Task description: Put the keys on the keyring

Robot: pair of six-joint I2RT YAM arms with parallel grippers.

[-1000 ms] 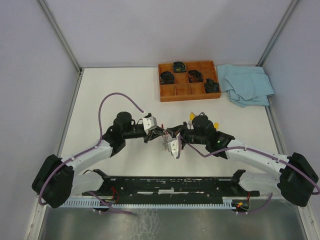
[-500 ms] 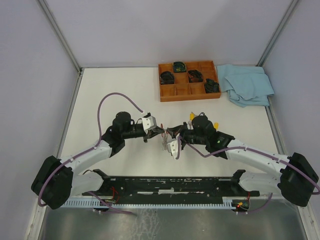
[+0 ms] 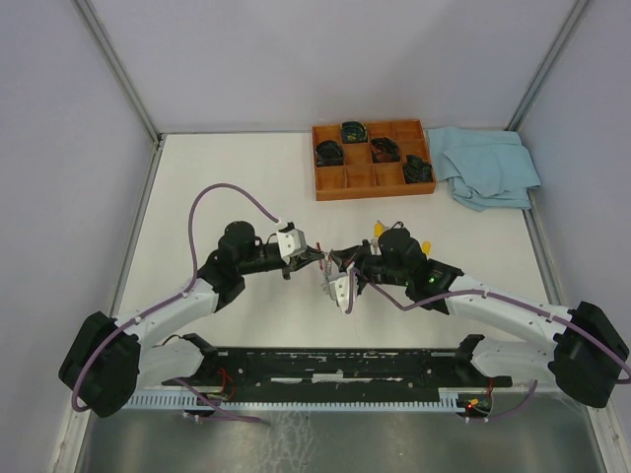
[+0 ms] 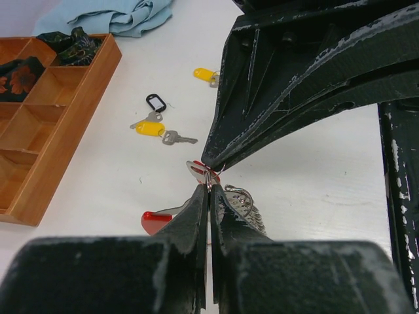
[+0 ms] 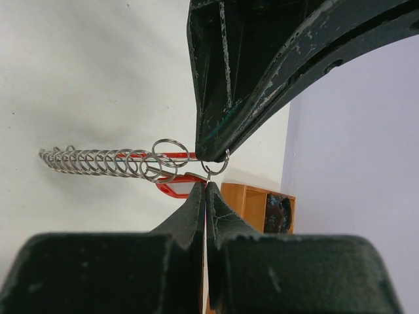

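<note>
Meeting mid-frame over the counter [image 4: 314,176], the left end effector [image 4: 208,188] and right end effector [image 5: 205,188] were each pressed together on the keyring [image 5: 217,167], seemingly bracing it for threading; two yellow keys [image 4: 149,129] lay right of centre.

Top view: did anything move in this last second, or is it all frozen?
The left arm eased slightly to its left, drawing the left end effector a touch away from the right arm. Nothing was let go: it has closed and the right end effector stays pinched shut at the keyring. The right arm, tray and cloth have not moved.
</note>
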